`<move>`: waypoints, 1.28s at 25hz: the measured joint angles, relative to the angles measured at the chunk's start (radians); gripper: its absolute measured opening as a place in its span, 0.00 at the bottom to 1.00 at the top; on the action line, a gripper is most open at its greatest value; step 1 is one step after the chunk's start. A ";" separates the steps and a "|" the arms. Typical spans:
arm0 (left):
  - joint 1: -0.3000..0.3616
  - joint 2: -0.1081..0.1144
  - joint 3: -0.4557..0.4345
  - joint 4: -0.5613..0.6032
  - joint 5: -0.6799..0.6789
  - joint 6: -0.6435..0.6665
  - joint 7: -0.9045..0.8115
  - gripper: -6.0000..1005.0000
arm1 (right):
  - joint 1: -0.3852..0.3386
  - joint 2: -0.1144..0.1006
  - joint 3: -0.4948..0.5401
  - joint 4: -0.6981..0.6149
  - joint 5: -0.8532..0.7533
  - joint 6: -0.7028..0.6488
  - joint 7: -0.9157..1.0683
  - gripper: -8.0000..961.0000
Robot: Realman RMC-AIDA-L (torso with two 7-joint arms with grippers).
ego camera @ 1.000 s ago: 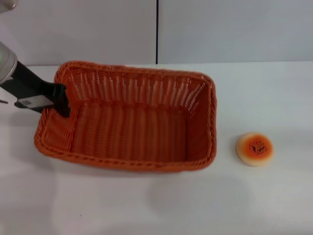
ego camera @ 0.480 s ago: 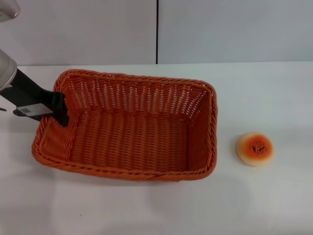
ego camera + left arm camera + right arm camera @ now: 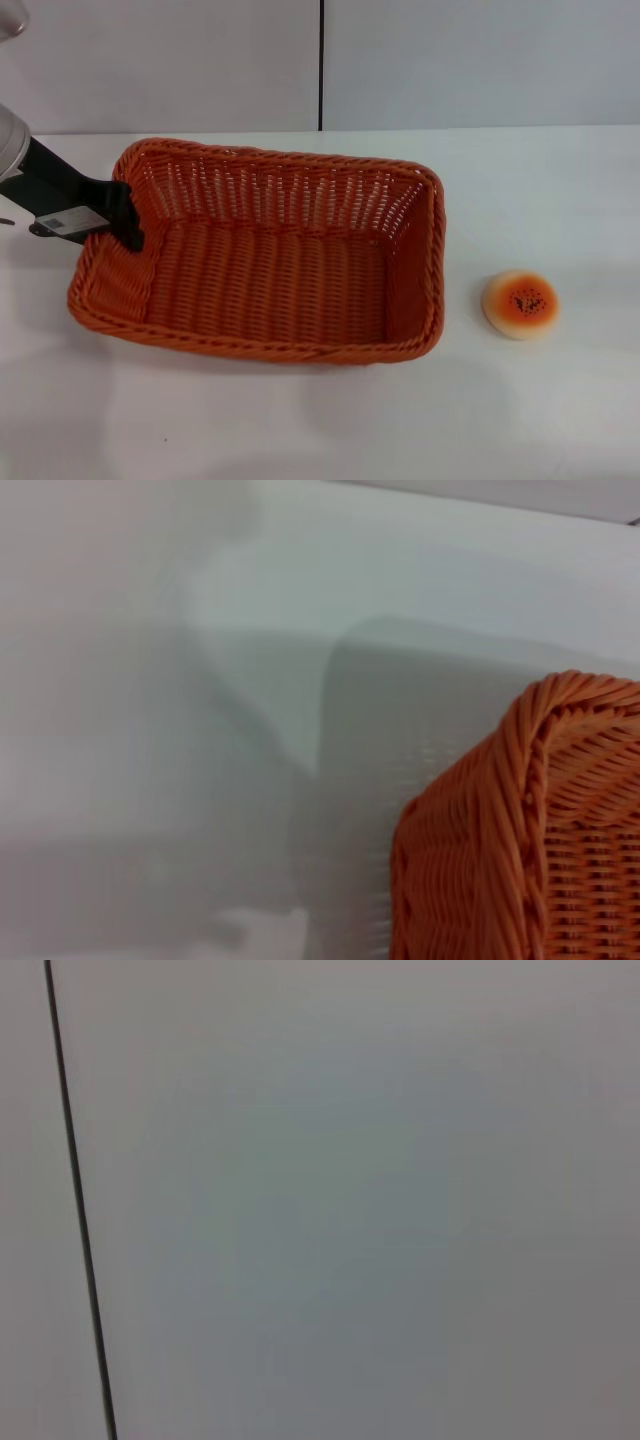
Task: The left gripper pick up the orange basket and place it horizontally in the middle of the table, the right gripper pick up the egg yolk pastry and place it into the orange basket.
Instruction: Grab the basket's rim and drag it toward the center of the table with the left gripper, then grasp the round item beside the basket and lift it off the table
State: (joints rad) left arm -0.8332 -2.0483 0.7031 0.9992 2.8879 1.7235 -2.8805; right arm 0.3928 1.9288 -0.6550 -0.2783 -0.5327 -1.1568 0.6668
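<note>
Orange basket [image 3: 262, 258]: L gripper [image 3: 128, 215] clamped on L-end rim. Seat flat on table [image 3: 300, 420] before release. Egg yolk pastry [image 3: 520, 303]: right of basket, apart. R gripper unseen.

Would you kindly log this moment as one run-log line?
left gripper: shut on orange basket left rim | basket: on table | egg yolk pastry: on table, right of basket, untouched | right gripper: not in view
</note>
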 joint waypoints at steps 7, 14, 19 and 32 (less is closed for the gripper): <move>0.026 0.013 -0.010 0.020 -0.006 0.003 0.011 0.23 | 0.004 0.006 0.000 -0.002 -0.005 0.000 0.000 0.49; 0.029 0.026 -0.018 0.039 -0.013 0.011 0.043 0.54 | 0.002 0.023 -0.029 -0.016 -0.005 0.000 0.001 0.49; 0.031 0.026 -0.019 0.052 -0.046 0.019 0.067 0.60 | -0.012 0.040 -0.036 -0.053 -0.002 -0.008 0.011 0.49; 0.149 0.040 -0.065 0.295 -0.325 -0.097 0.227 0.60 | -0.078 0.064 -0.031 -0.199 -0.257 0.005 0.196 0.49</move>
State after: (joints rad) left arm -0.6845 -2.0081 0.6385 1.2944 2.5631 1.6266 -2.6536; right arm 0.3147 1.9927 -0.6861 -0.4770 -0.7899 -1.1521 0.8627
